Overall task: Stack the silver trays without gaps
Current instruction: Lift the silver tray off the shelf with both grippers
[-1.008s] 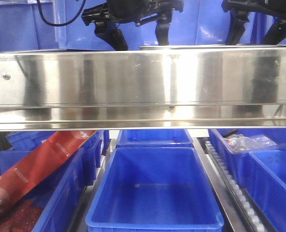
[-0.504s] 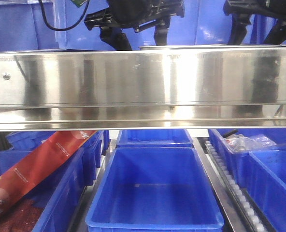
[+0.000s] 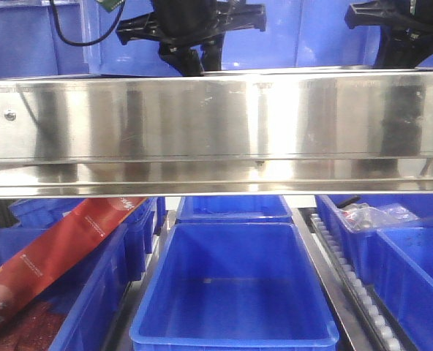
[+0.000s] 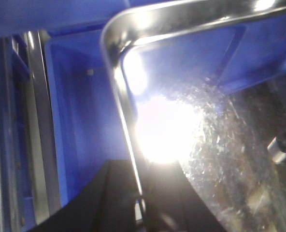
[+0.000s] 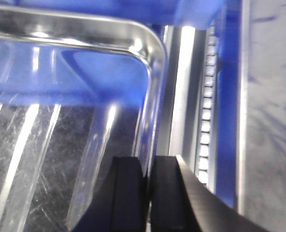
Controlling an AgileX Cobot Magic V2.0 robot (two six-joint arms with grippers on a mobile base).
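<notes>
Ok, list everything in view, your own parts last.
silver tray: one seen, shiny steel, over a blue bin, held by both side rims
steel shelf beam: one, silver, across the front view
blue bins: at least five, blue, below the beam; the centre one looks empty
red packet: one, red, leaning in the left bin
clear bags: count unclear, transparent, in a right bin
roller track: one, white rollers, between the centre and right bins
left gripper: one, black, closed on the tray's left rim
right gripper: one, black, closed on the tray's right rim
</notes>
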